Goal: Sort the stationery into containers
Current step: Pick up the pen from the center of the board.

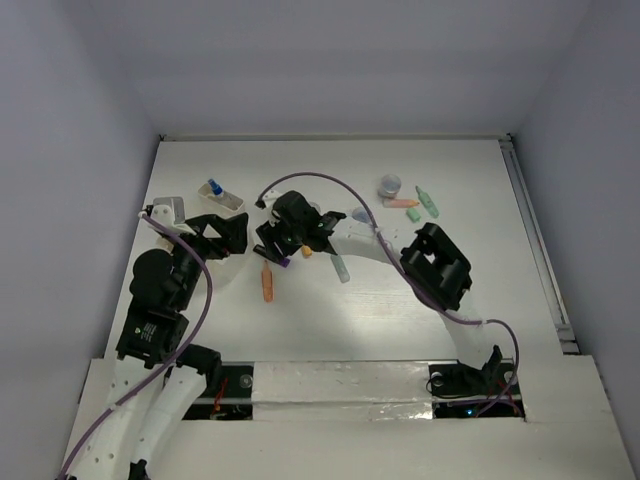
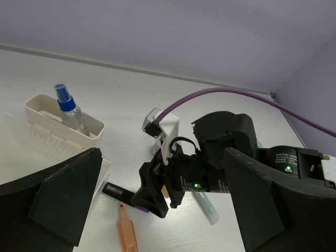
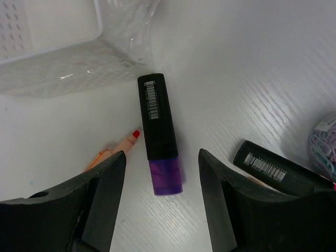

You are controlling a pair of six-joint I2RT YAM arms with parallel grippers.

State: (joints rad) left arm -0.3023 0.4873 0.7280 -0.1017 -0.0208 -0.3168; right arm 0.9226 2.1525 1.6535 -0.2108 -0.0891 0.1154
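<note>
— One snag worries me: the purple highlighter [image 3: 160, 136] lies just beside the bin [image 3: 52, 58], between the open jaws of my right gripper [image 3: 161, 155], and the orange marker [image 3: 113, 151] almost touches it. Closing may catch both, or skid it away.

— Counts?

— I make two black highlighters, the second highlighter [image 3: 275, 169] off to one side; one orange marker; one jar [image 3: 323, 147]. My left gripper [image 2: 163, 155] hangs open, empty.

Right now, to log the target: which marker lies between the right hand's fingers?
The purple-black highlighter, flat between the fingers of the open right hand; the second black marker lies outside them.
</note>
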